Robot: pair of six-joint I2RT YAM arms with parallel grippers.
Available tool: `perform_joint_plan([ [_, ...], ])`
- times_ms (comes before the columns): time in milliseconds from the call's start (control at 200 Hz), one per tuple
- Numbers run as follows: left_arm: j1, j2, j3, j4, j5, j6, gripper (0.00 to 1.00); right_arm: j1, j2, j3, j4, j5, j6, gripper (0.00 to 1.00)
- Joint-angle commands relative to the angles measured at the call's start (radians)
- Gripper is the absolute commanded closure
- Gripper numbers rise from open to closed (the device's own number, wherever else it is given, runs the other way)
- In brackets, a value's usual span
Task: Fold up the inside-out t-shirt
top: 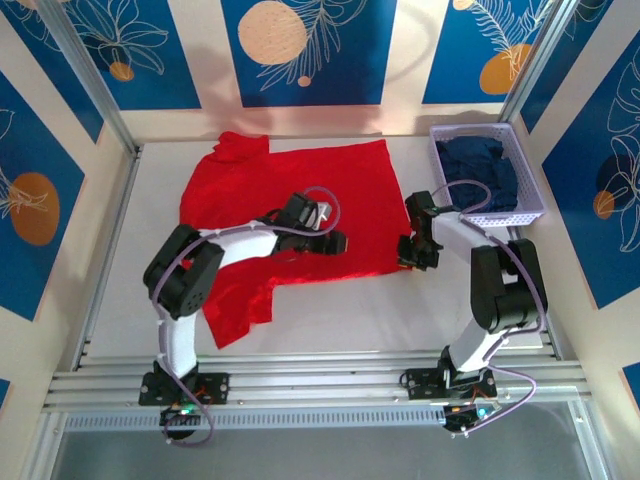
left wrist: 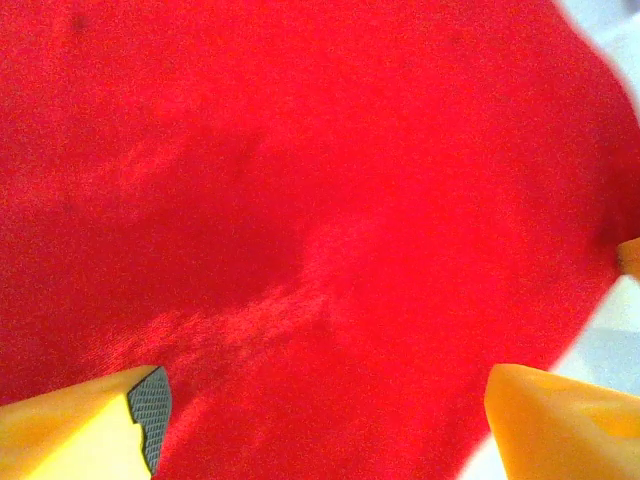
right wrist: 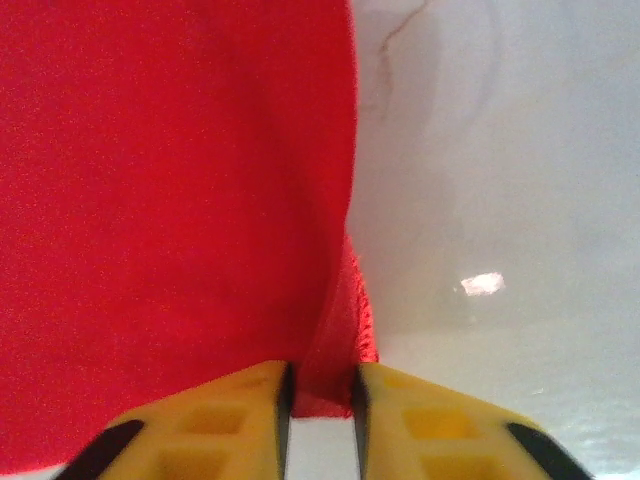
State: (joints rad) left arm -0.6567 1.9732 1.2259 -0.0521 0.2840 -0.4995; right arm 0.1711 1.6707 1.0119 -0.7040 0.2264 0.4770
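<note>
Right jaws pinch the t-shirt (right wrist: 170, 200) edge; left jaws gape above it.

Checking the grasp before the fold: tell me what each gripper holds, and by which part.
The right gripper pinches the t-shirt by a fold at its right edge. The left gripper holds nothing, jaws open above the cloth.

Top cam: fixed, high, behind the rig, looks down & fwd over the whole bench (top: 330, 320); far off, near edge at frame bottom. Left wrist cam: rides the left tool (left wrist: 325, 395), looks along its fingers, v. close on the t-shirt (left wrist: 300, 200). Right wrist cam: same on the right tool (right wrist: 320, 385), v. close, cloth in left half, bench in right. All 3 share the t-shirt's lower-right part.
</note>
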Motion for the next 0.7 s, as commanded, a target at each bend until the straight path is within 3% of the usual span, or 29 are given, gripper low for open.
perform_joint_plan([
  [0, 0.005, 0.026, 0.011, 0.004, -0.016, 0.006, 0.18, -0.020, 0.010, 0.048, -0.026, 0.044, -0.005, 0.84],
  [125, 0.006, 0.024, -0.035, -0.006, -0.044, 0.025, 0.18, -0.027, -0.033, 0.066, -0.033, 0.066, -0.052, 0.94],
  [285, 0.006, 0.040, -0.081, -0.002, -0.052, 0.032, 0.19, -0.027, -0.143, 0.068, 0.016, -0.080, -0.195, 1.00],
  [480, 0.005, 0.052, -0.105, -0.004, -0.057, 0.030, 0.19, -0.034, -0.277, 0.078, 0.005, -0.258, -0.298, 1.00],
  [695, 0.005, 0.059, -0.114, -0.010, -0.066, 0.038, 0.19, -0.038, -0.277, 0.148, -0.121, -0.241, -0.373, 1.00],
])
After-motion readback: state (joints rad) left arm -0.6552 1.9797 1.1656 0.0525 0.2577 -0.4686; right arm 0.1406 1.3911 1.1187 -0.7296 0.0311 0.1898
